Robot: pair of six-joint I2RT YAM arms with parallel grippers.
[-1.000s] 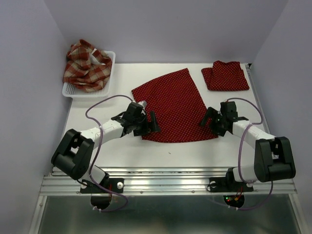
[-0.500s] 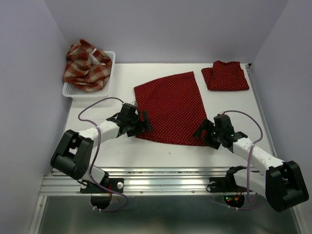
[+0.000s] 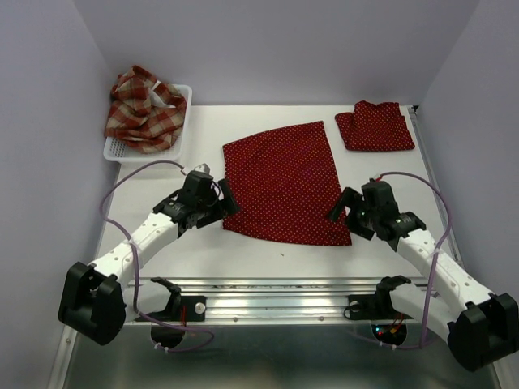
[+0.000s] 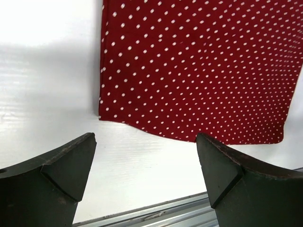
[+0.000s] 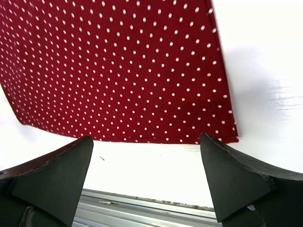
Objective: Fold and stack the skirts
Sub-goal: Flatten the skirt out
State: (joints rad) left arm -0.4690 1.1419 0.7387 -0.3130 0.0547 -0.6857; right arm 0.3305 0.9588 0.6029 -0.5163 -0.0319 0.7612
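Left gripper (image 3: 220, 199) stands with its jaws spread wide and nothing between them, just beside the near left corner of the spread polka-dot skirt (image 3: 284, 182); from its own wrist camera that gripper (image 4: 145, 142) has the dark fingers (image 4: 61, 175) low at either side of the view, with the skirt (image 4: 199, 71) lying ahead of them and its near hem just short of the tips; right gripper (image 3: 345, 207) is likewise wide open and empty at the near right corner, and its wrist view shows the gripper (image 5: 147, 139) with bare white surface between the tips and the hem of the skirt (image 5: 118, 71) just ahead; this skirt lies flat and smooth in the middle of the table (image 3: 211, 121), wider at the near hem than at the far edge; each arm reaches low and long from the near rail (image 3: 276, 296), the left slanting inward to the right, the right slanting inward to the left (a purple cable loops over each); well apart, at the far right corner, sits the folded polka-dot skirt (image 3: 375, 126); at the far left the plaid skirt (image 3: 144, 109) is bunched in a white mesh basket (image 3: 113, 150), heaped above its rim.
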